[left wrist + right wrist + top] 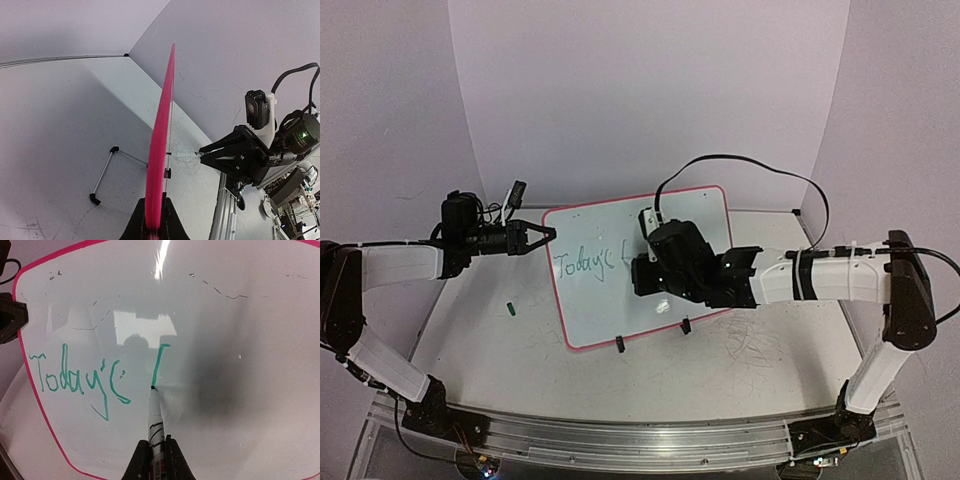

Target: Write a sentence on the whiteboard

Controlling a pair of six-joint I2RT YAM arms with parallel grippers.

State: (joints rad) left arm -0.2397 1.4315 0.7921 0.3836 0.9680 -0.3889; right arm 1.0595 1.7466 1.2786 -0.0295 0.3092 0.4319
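The whiteboard [690, 215], white with a red-pink frame, stands tilted on the table. Green writing [585, 262] on it reads "Today's" [75, 377], followed by one fresh vertical stroke with a short top hook [157, 365]. My right gripper [156, 457] is shut on a white marker pen [155, 420], and the pen's tip touches the bottom of that stroke. From above, this gripper [640, 272] is in front of the board's middle. My left gripper [548, 234] is shut on the board's left edge, whose pink frame [160, 130] sits between the fingers [154, 220].
A small green pen cap [508, 309] lies on the table left of the board. Two black clip feet [620, 345] [686, 325] hold the board's lower edge. A wire stand [105, 172] shows behind the board. A black cable [750, 165] arcs over the right arm.
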